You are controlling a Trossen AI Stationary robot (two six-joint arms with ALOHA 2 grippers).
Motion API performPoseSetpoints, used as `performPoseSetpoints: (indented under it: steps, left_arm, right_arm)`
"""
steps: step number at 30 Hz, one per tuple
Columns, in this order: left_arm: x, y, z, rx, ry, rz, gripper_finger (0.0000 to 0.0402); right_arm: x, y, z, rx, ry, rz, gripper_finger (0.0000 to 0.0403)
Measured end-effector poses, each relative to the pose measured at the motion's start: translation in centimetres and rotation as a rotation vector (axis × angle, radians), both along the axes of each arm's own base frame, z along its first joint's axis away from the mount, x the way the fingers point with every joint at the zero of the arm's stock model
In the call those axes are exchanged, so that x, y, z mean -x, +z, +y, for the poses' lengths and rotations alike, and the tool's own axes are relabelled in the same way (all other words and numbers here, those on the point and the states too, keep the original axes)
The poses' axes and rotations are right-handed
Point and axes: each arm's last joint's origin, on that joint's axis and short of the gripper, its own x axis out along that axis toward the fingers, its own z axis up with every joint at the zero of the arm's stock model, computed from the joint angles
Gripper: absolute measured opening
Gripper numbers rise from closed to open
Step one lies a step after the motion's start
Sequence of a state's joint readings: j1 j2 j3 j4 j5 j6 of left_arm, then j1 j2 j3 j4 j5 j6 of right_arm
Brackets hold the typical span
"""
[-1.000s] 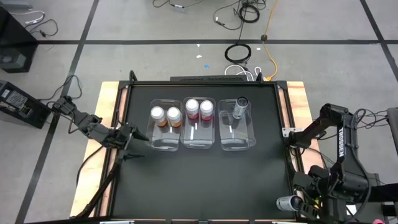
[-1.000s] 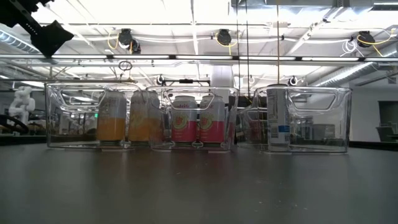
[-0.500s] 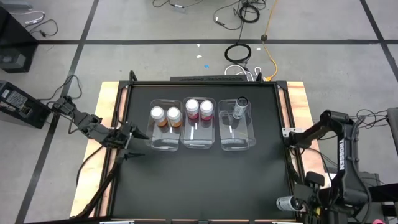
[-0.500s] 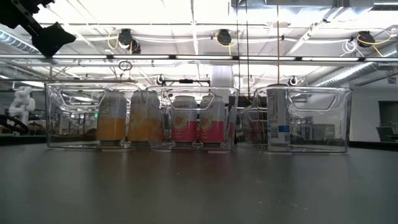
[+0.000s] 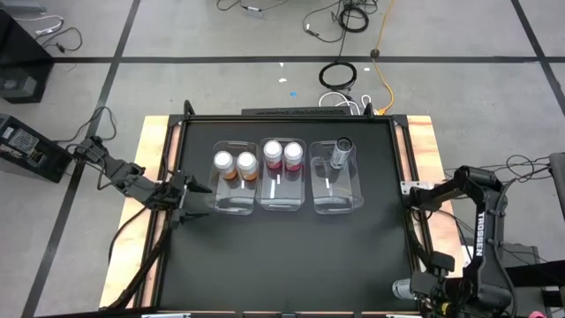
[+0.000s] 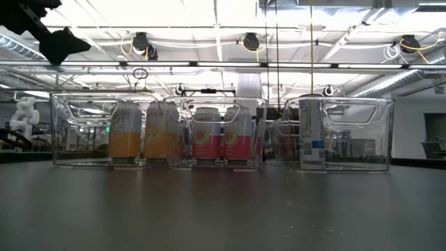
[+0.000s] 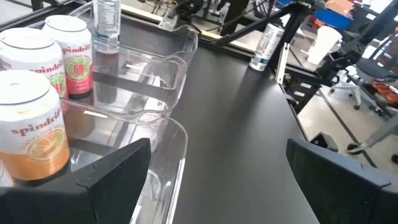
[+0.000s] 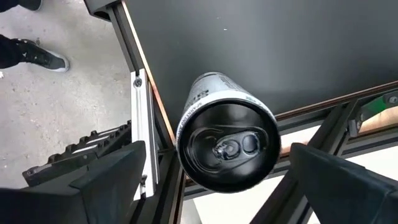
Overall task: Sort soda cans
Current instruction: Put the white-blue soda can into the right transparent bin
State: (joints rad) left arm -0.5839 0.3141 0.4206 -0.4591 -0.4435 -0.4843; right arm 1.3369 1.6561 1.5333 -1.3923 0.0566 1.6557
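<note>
In the high view you see three clear bins [image 5: 331, 203] near the worktop's far edge: two orange cans [image 5: 223, 162], two pink cans [image 5: 273, 151], one silver can [image 5: 342, 146]. In the low view they stand upright. In the left wrist view, the left gripper [image 7: 217, 174] is spread beside the bins. In the right wrist view, the right gripper [image 8: 214, 171] is spread around a standing silver can [image 8: 227, 140] at the worktop's near right corner, not touching it.

A lab or workshop: grey tiled floor [image 5: 221, 84] strewn with cables [image 5: 346, 18], bright strip lights [image 6: 160, 10] and cable reels [image 6: 251, 42] overhead, an office chair [image 7: 364, 59] beside the black surface [image 5: 291, 256].
</note>
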Motion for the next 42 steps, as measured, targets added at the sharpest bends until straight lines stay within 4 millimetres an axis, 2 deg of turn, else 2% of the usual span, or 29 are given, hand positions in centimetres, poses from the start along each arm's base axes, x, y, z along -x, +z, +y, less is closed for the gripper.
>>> performPoseSetpoints:
  steps: [10, 22, 36, 42]
  left_arm:
    - [0.0, 0.0, 0.0, 0.007, 0.002, 0.000, 0.0383]
    - [0.0, 0.0, 0.0, 0.007, 0.002, 0.000, 0.0383]
    - [0.0, 0.0, 0.0, 0.000, 0.000, 0.002, 0.0383]
    - [0.0, 0.0, 0.0, -0.002, 0.000, 0.003, 0.0383]
  right_arm:
    - [-0.1, -0.8, 0.6, 0.021, -0.006, 0.006, 0.0389]
    - [-0.2, -0.8, 0.3, 0.058, -0.011, -0.038, 0.0389]
    - [-0.2, -3.6, 0.1, 0.084, -0.025, -0.022, 0.0388]
    - [-0.1, -4.3, 0.2, 0.058, -0.038, 0.016, 0.0352]
